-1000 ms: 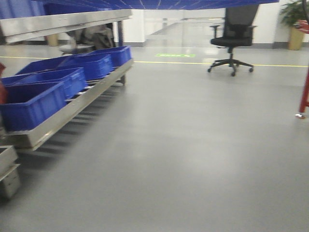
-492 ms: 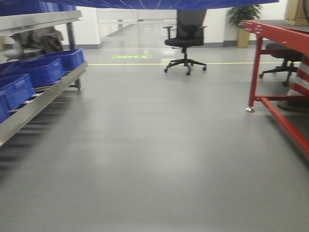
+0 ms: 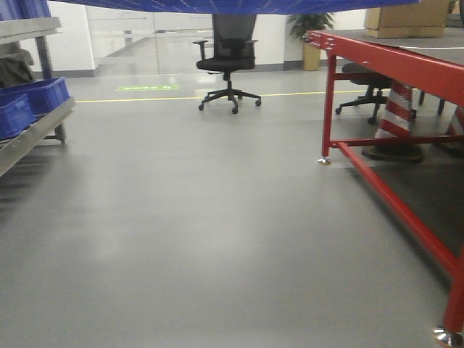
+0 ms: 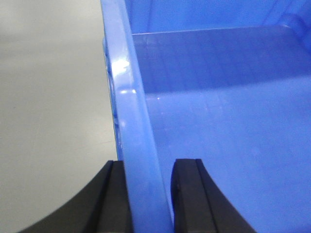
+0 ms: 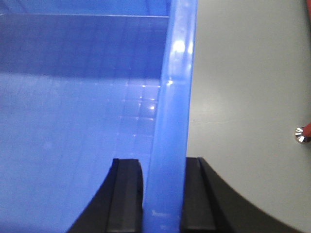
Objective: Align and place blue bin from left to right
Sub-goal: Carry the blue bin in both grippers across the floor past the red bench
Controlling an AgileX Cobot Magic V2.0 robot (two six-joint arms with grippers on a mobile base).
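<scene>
Front view: the bin [image 3: 239,6] spans the top edge, above the floor [image 3: 181,239]. A red desk [image 3: 384,61] stands at right, a chair [image 3: 227,54] beyond, and darker bins [image 3: 32,98] sit on a rack [image 3: 29,134] at left.

Left wrist: the left tool [image 4: 148,194] grips the bin's rim — one finger inside, one outside.

Right wrist: the right tool [image 5: 163,194] clamps the opposite rim likewise — floor just beyond it.

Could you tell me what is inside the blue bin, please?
Only bare gridded floor shows inside the blue bin in both wrist views. The left gripper and right gripper, clamped on its rims, cover the nearest strip.
</scene>
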